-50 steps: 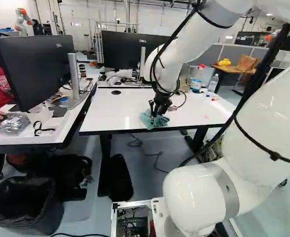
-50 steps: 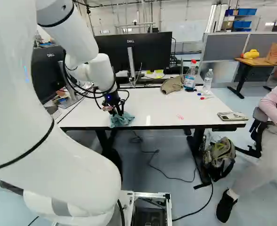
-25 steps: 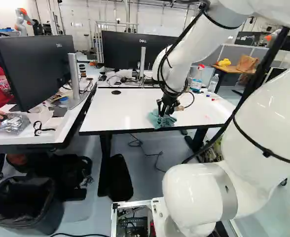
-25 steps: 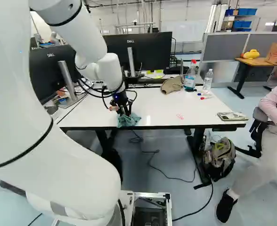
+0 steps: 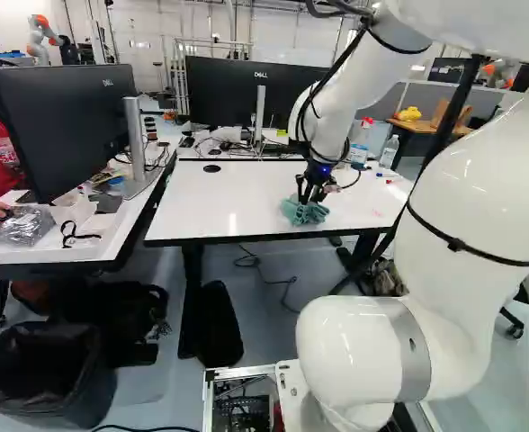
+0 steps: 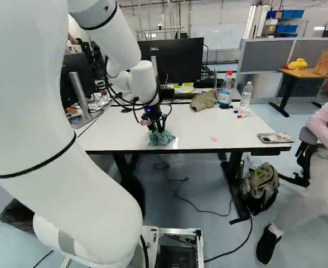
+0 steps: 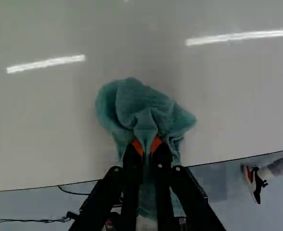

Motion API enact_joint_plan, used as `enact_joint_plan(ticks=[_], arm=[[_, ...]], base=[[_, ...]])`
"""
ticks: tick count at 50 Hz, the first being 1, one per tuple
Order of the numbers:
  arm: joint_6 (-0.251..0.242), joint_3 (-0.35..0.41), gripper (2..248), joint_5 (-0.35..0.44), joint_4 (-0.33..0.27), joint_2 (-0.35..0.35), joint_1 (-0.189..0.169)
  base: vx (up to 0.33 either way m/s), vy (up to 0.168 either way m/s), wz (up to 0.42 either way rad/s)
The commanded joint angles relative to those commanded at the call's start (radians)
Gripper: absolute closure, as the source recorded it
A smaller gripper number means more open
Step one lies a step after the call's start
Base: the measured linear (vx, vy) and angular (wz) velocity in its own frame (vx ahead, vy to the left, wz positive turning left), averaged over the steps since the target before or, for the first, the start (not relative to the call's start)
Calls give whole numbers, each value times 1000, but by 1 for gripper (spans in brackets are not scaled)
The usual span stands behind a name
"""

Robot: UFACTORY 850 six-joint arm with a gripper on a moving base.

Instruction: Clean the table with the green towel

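White worktop (image 5: 212, 202) is lying ahead, carrying the green towel (image 7: 141, 106) near its six o'clock edge; the jaws are clenching the towel. Good wiping is calling for flat, even pressure toward the red mark (image 6: 213, 139) at three o'clock. Towel folds are hiding the surface beneath.

PLACE: robotics lab, office-style | another robot (image 5: 40, 38) — at back | monitors (image 5: 62, 126) | white desks (image 5: 197, 205) | grey partitions (image 6: 265, 58)

hand (image 5: 309, 199) | towel (image 7: 144, 108) (gripped) | moved right, nearer red mark (image 6: 213, 139)
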Motion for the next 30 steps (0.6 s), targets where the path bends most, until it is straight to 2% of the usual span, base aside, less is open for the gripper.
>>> enact_joint_plan(ticks=[10, 30], arm=[[0, -50, 212, 0, 0, -46, -15], [0, -145, 212, 0, 0, -131, 19]], base=[[0, 0, 0], [0, 0, 0]])
